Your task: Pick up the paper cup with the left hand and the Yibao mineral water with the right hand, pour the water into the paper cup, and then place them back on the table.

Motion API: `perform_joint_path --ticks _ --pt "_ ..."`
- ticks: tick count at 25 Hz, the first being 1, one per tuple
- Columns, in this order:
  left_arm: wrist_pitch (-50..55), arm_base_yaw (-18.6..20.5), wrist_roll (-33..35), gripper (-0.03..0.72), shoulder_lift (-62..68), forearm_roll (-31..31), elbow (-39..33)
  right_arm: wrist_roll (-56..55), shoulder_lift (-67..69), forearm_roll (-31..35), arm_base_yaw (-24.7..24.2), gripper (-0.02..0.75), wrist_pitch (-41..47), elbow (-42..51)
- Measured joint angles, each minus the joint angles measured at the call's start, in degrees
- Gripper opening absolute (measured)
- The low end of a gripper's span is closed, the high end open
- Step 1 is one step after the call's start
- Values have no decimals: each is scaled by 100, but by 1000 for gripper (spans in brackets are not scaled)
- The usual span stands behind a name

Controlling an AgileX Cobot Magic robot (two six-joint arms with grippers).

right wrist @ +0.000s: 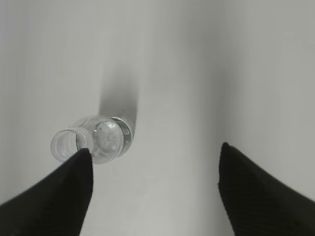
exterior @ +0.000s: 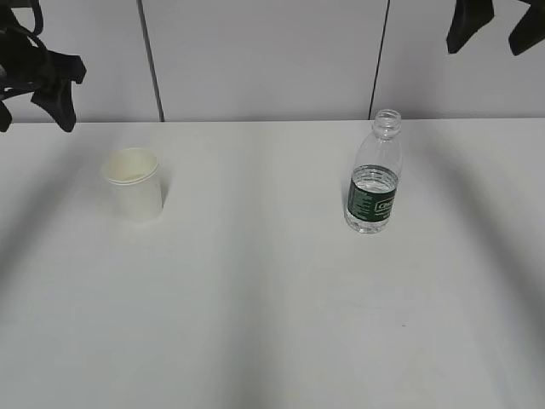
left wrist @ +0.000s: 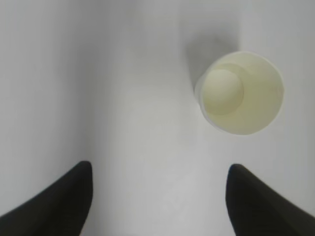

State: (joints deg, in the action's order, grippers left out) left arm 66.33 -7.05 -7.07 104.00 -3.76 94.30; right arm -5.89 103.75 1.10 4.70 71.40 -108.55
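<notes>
The cream-white paper cup (exterior: 134,183) stands upright on the white table (exterior: 255,298) at the left. The left wrist view looks down into it (left wrist: 241,92), and it looks empty. The capless Yibao bottle (exterior: 374,175) with its green label stands upright at the right, partly filled with water. The right wrist view sees it from above (right wrist: 93,138). My left gripper (exterior: 34,72) hangs high at the upper left, open (left wrist: 158,196), with the cup ahead to its right. My right gripper (exterior: 494,25) hangs high at the upper right, open (right wrist: 153,182), with the bottle by its left fingertip.
A pale panelled wall (exterior: 264,60) with dark seams runs behind the table's far edge. Soft arm shadows fall across the tabletop.
</notes>
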Motion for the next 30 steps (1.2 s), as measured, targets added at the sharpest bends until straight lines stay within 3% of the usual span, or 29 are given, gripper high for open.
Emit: perform_joint_path --ticks 7,19,30 --pt "300 0 41 506 0 0 0 0 -69 14 -36 586 14 22" --pt "435 0 104 506 -274 121 -27 10 -1110 84 -36 586 14 1195" --pt "479 0 121 506 -1987 128 -1436 48 -2255 84 -36 586 14 2576"
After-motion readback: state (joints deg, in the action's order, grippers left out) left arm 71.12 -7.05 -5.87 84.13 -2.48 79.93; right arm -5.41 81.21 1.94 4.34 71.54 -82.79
